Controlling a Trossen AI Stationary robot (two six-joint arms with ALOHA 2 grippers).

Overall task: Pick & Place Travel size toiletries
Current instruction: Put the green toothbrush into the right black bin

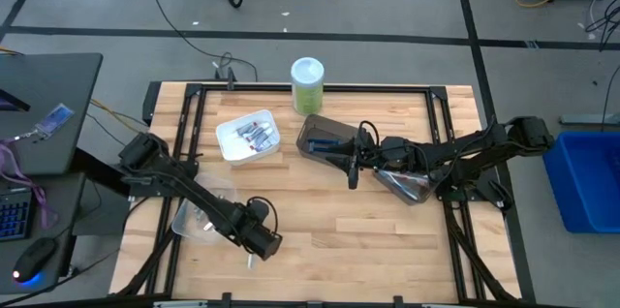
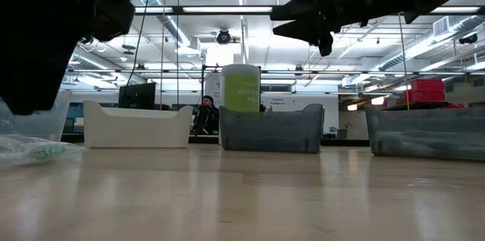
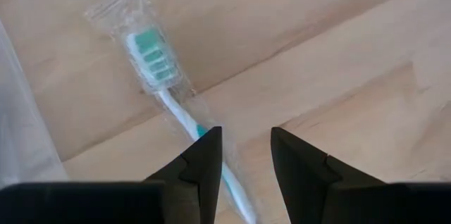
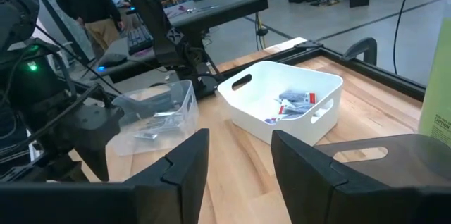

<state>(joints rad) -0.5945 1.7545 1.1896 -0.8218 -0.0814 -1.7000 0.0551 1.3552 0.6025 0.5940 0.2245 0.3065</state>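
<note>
Near the table's [image 1: 387, 250] front edge, toward its left corner, the left gripper [image 3: 243, 157] hangs low over a wrapped toothbrush [image 3: 169, 94] lying flat on the wood. Its fingers stand parted and hold nothing; the handle passes under one finger [image 3: 204, 160] instead of between the two, its long axis slanting away toward the green bristle head. This arm is plainly the nearer one, and it looks to need a small sideways shift to straddle the handle. Just beside it, at the left edge, sits the clear bin [image 1: 199, 216]. Farther back, the right gripper [image 1: 355, 165], fingers apart and empty, hovers above the dark bins [image 1: 325, 138] mid-table; beyond lie the white bin [image 1: 249, 136] of tubes and the green canister [image 1: 307, 85].
</note>
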